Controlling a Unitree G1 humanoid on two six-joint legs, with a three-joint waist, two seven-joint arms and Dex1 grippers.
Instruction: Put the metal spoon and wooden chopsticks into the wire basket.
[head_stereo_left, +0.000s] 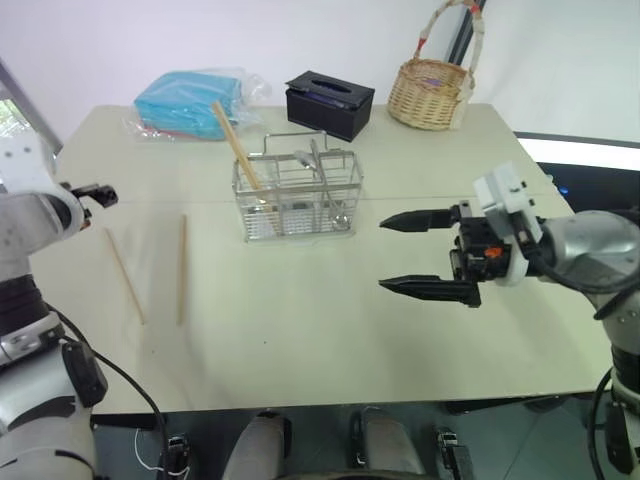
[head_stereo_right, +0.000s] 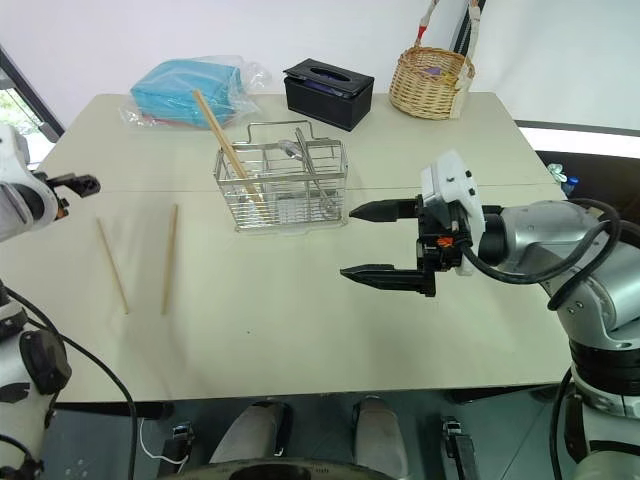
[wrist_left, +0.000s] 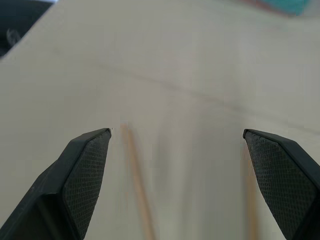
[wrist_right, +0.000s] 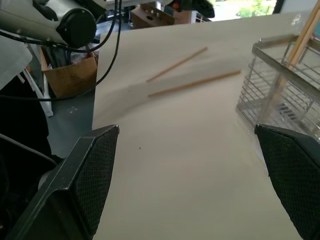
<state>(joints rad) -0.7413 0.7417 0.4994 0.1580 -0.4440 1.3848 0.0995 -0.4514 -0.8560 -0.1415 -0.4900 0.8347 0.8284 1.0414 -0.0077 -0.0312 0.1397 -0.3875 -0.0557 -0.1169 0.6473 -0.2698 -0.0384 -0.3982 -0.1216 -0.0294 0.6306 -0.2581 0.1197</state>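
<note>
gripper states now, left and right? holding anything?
Left gripper: open, empty, above the chopsticks on the table.
Right gripper: open, empty, beside the wire basket.

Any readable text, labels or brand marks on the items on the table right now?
None can be read.
Black tissue box: no legible print.
Blue packet in clear plastic: no legible print.
Wire basket, wicker basket: unmarked.
</note>
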